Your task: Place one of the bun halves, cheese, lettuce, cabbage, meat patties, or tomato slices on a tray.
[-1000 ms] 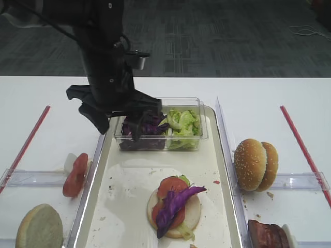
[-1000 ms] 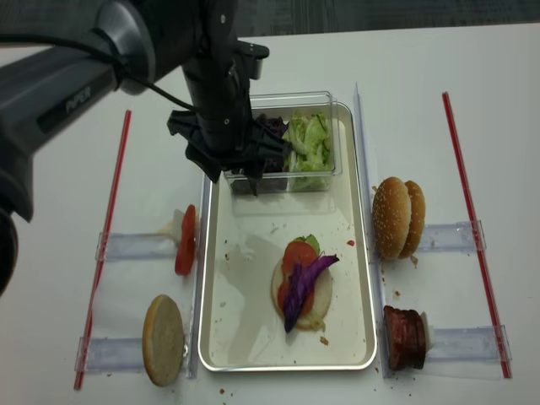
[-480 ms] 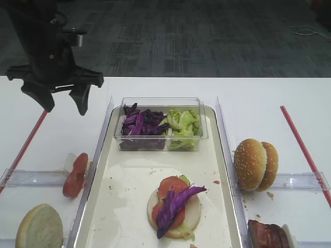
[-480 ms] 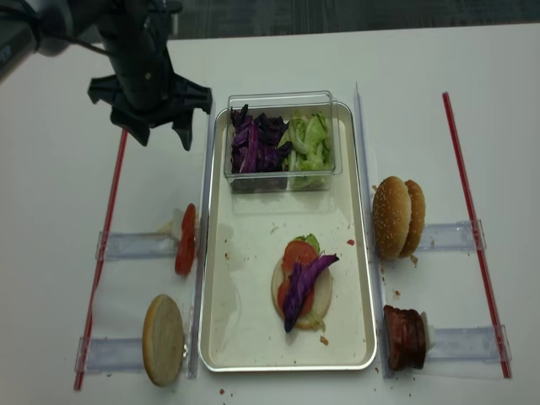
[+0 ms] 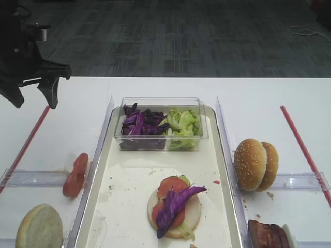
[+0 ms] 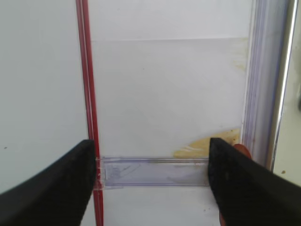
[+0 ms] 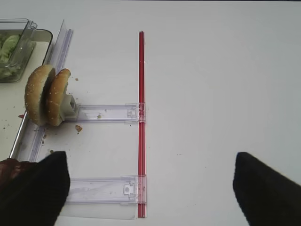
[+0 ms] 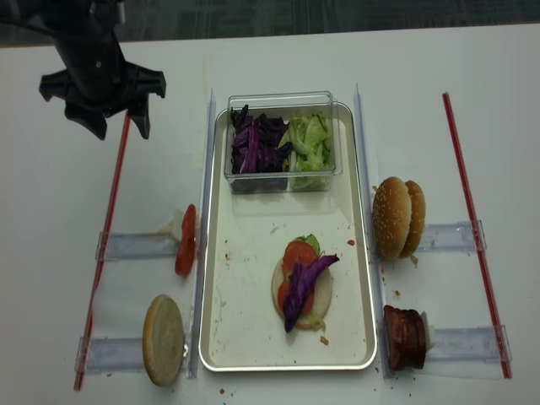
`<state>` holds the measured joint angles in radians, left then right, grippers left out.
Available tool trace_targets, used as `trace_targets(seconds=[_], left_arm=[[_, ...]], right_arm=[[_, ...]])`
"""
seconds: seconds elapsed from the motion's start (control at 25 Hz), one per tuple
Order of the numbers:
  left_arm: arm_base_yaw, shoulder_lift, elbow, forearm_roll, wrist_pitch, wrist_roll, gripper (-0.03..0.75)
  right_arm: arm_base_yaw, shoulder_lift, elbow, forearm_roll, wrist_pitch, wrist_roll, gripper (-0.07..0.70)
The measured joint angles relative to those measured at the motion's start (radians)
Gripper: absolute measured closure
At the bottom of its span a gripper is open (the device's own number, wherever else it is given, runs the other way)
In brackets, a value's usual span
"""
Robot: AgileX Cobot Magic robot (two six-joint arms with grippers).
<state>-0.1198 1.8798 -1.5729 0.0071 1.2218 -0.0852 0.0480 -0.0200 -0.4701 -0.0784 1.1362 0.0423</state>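
Note:
The tray point(image 5: 129, 191) point(image 8: 245, 321) holds a pale bun half topped with tomato and a purple cabbage strip point(image 5: 176, 203) point(image 8: 304, 283). My left gripper point(image 5: 35, 97) point(image 8: 118, 126) point(image 6: 150, 188) hangs open and empty over the far left of the table, above the red strip point(image 6: 87, 70). A tomato slice point(image 5: 76, 175) point(image 8: 186, 240) stands left of the tray. My right gripper point(image 7: 150, 193) is open and empty, right of the sesame bun halves point(image 7: 47, 94) point(image 5: 255, 164). Meat patties point(image 5: 266, 233) point(image 8: 405, 337) lie at the near right.
A clear tub point(image 5: 158, 101) at the tray's far end holds cabbage point(image 5: 139, 124) and lettuce point(image 5: 183, 124). Another bun half point(image 5: 39, 227) point(image 8: 163, 337) lies at the near left. Clear plastic rails and red strips point(image 7: 141, 117) border both sides.
My left gripper has swung from over the clear tub to the far left of the table, still open and empty. Nothing else has moved.

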Motion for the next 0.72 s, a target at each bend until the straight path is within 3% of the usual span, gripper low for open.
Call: trace_targets(seconds=[0.72], left_arm=[[0.000,-0.058,0.002,-0.002,0.000,0.012,0.241]], right_arm=[[0.000,0.000,0.000,0.000,0.000,0.002,-0.061]])
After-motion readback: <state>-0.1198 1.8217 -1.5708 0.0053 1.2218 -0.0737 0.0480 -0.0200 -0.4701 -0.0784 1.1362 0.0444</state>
